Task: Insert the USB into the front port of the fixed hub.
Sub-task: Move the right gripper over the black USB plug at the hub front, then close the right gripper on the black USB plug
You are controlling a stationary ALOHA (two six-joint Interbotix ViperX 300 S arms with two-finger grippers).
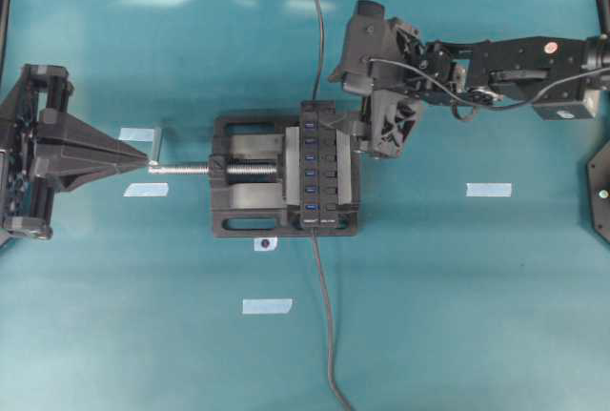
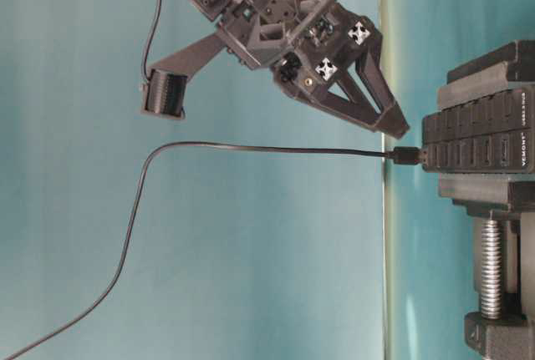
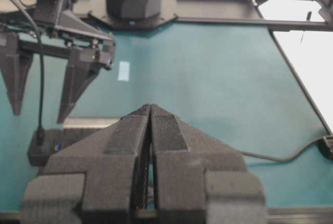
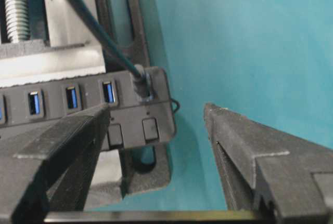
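The USB (image 4: 141, 82) sits plugged into the end port of the hub (image 4: 78, 115), its cable (image 2: 251, 149) trailing off over the teal worktop (image 1: 457, 297). The hub lies clamped in a black vise (image 1: 238, 187) with a silver screw (image 1: 186, 170). The right end effector (image 4: 156, 130) is released, fingers spread wide either side of the hub's end, touching nothing; the USB is just beyond them. The left end effector (image 3: 151, 115) is clenched, pads pressed together, its tip high above the table, well apart from the hub
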